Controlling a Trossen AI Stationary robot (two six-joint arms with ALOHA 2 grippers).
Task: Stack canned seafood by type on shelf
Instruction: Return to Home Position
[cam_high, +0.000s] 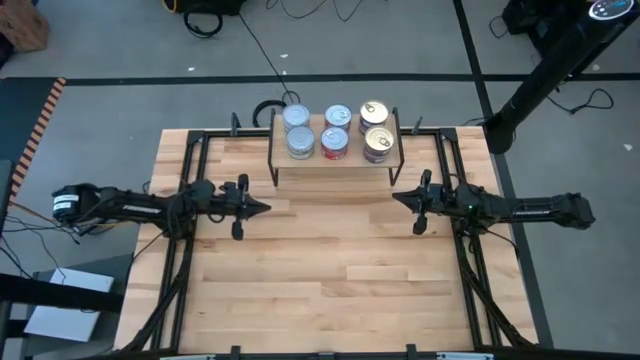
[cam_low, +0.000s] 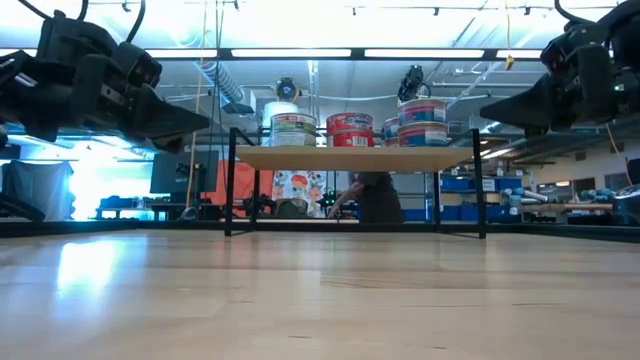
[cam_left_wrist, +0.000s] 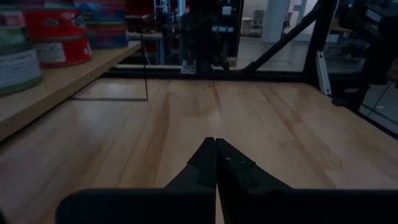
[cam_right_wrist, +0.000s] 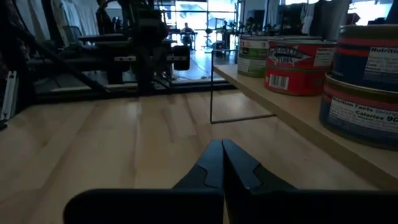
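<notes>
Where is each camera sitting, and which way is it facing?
High: above the table, looking straight down; both arms show, left gripper and right gripper shut, near the shelf.
Low: at tabletop height, looking level at the shelf and its tins; both arms show at the upper corners.
Left wrist: on the left arm, looking across the table; its own gripper shows.
Right wrist: on the right arm, facing the opposite way; its own gripper shows.
Shared: both wrist views catch the shelf's edge and tins.
</notes>
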